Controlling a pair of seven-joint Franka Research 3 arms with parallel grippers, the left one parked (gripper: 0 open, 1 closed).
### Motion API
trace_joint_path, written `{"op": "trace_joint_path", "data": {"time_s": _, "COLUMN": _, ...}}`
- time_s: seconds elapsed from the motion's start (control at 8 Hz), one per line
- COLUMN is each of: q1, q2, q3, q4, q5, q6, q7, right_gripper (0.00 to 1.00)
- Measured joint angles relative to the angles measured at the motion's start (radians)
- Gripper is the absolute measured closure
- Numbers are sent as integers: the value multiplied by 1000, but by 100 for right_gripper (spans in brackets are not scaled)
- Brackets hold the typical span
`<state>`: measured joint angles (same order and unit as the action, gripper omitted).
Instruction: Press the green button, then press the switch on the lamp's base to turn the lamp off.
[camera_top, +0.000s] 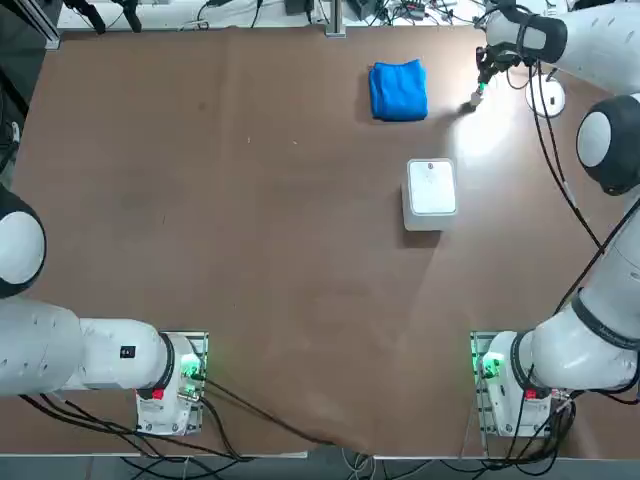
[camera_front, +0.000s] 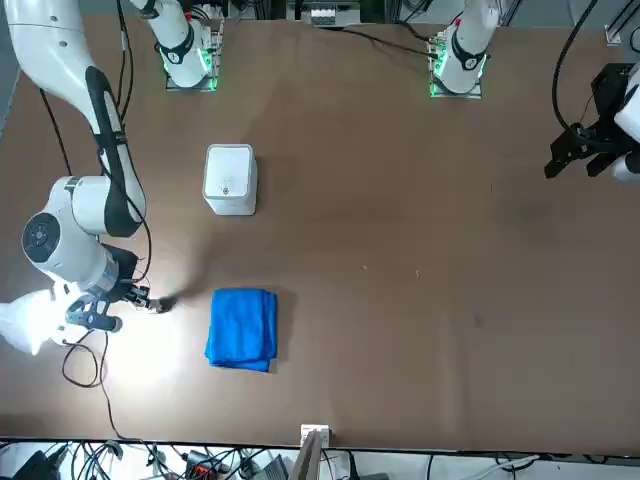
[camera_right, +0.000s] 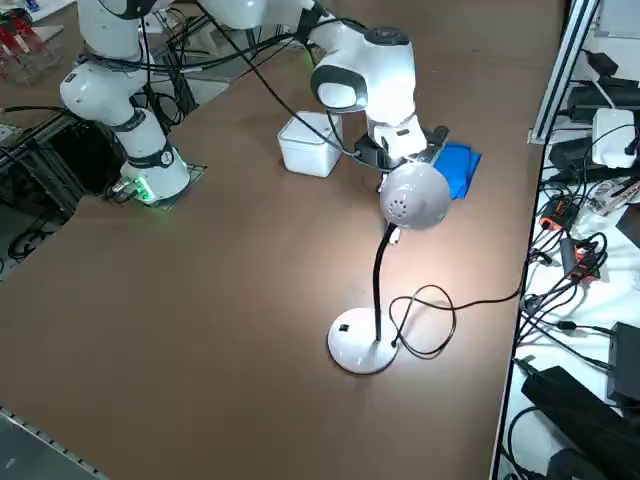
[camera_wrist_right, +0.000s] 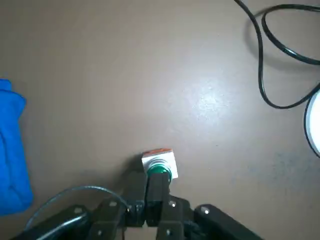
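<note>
The green button (camera_wrist_right: 161, 169) is a small knob on a white body, standing on the table between the blue cloth and the lamp. My right gripper (camera_wrist_right: 156, 180) is shut, empty, and its joined fingertips hang above the button's green top. From overhead the right gripper (camera_top: 483, 84) hangs at the far right of the table, just over the button (camera_top: 475, 101). The lamp's base (camera_right: 362, 346) is a flat white disc bearing the switch (camera_right: 343, 327), with a black stem up to the lamp's head (camera_right: 413, 197). The lamp is lit and throws a bright patch on the table.
A folded blue cloth (camera_top: 398, 90) lies just left of the button. A white square box (camera_top: 431, 189) stands nearer the robot. The lamp's black cable (camera_wrist_right: 280, 55) loops on the table beside the base (camera_top: 547, 97). Cables and gear crowd the table's far edge.
</note>
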<state>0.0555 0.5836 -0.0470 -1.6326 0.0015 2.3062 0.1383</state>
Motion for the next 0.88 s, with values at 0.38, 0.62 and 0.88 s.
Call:
{"op": "trace_joint_path", "data": {"time_s": 0.38, "q1": 3, "q2": 0, "q3": 3, "q4": -10, "q5": 0, "q6": 5, "q7": 0, "right_gripper": 99}}
{"op": "trace_joint_path", "data": {"time_s": 0.62, "q1": 3, "q2": 0, "q3": 3, "q4": -12, "q5": 0, "q6": 8, "q7": 0, "right_gripper": 99}}
{"op": "trace_joint_path", "data": {"time_s": 0.88, "q1": 3, "q2": 1, "q3": 4, "q4": -15, "q5": 0, "q6": 13, "q7": 0, "right_gripper": 99}}
